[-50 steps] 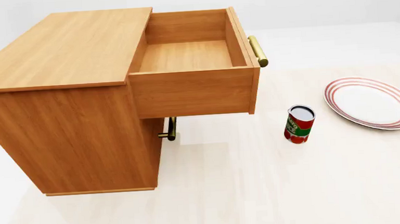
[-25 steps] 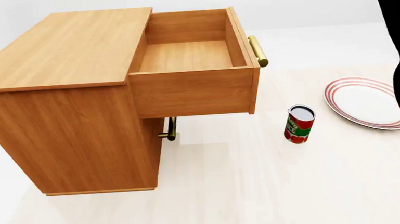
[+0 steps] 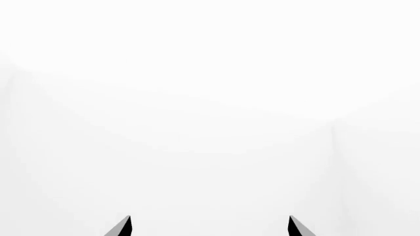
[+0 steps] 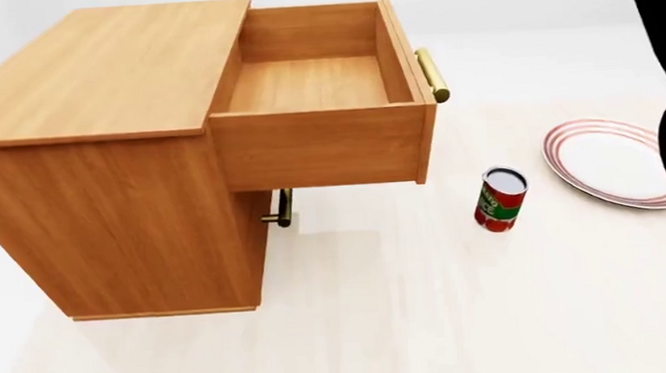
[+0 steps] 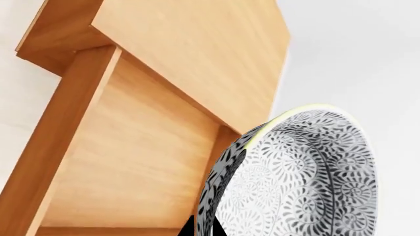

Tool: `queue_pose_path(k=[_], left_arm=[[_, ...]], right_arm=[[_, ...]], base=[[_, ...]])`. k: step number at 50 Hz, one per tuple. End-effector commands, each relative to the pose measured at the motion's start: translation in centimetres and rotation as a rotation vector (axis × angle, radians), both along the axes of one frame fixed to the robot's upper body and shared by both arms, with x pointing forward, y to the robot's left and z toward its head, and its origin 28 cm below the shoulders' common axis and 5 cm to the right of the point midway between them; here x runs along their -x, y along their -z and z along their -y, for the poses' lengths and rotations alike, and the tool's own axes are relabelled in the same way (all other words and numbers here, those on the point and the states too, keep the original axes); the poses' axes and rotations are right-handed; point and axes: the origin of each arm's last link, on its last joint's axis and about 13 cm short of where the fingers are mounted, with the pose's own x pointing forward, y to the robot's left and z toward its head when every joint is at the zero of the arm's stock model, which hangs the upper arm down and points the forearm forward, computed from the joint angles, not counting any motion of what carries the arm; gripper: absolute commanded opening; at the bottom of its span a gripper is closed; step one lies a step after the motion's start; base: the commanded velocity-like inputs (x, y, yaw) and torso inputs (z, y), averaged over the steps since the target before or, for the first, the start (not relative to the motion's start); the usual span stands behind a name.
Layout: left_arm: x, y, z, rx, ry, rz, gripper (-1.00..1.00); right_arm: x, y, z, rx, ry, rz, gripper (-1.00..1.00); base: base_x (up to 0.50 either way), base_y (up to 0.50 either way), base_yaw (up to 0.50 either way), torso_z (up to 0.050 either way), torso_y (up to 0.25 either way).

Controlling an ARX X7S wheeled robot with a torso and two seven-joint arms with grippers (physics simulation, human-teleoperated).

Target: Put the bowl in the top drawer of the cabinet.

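Observation:
In the right wrist view my right gripper is shut on the rim of the bowl, which is speckled grey and white and stands on edge. Beyond it lies the open top drawer of the cabinet. In the head view the orange-brown cabinet has its top drawer pulled out and empty, brass handle to the right. The bowl does not show there; the right arm is a black shape at the right edge. My left gripper is open, facing blank white.
A red can stands upright on the pale floor right of the cabinet. A flat white plate with red rings lies further right, partly behind the arm. The lower drawer's brass handle shows under the open drawer.
The black right arm has come into the head view at the right edge, and a small dark part at the top moved left. The cabinet, can and plate kept their places.

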Motion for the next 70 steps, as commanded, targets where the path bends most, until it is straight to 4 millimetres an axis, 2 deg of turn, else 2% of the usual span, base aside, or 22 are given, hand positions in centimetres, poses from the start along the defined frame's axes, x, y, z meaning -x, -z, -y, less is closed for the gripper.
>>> queue_pose_path(k=[1, 17, 34, 70], left_arm=[[-0.1, 0.0, -0.1, -0.009, -0.002, 0.021, 1.00], [-0.3, 0.0, -0.1, 0.004, -0.004, 0.049, 1.00], [-0.3, 0.0, -0.1, 0.015, -0.003, 0.051, 1.00], [-0.3, 0.0, -0.1, 0.021, 0.002, 0.052, 1.00]], right_arm=[[0.3, -0.5, 0.0, -0.013, -0.011, 0.015, -1.00], [0.3, -0.2, -0.7, 0.036, -0.027, -0.031, -1.00], [0.0, 0.1, -0.1, 0.063, 0.040, -0.043, -1.00], [-0.6, 1.0, -0.4, 0.083, 0.037, -0.108, -1.00]], base=[[0.00, 0.00, 0.00, 0.000, -0.082], [0.00, 0.00, 0.00, 0.000, -0.083], [0.00, 0.00, 0.00, 0.000, -0.083], [0.00, 0.00, 0.00, 0.000, -0.082]])
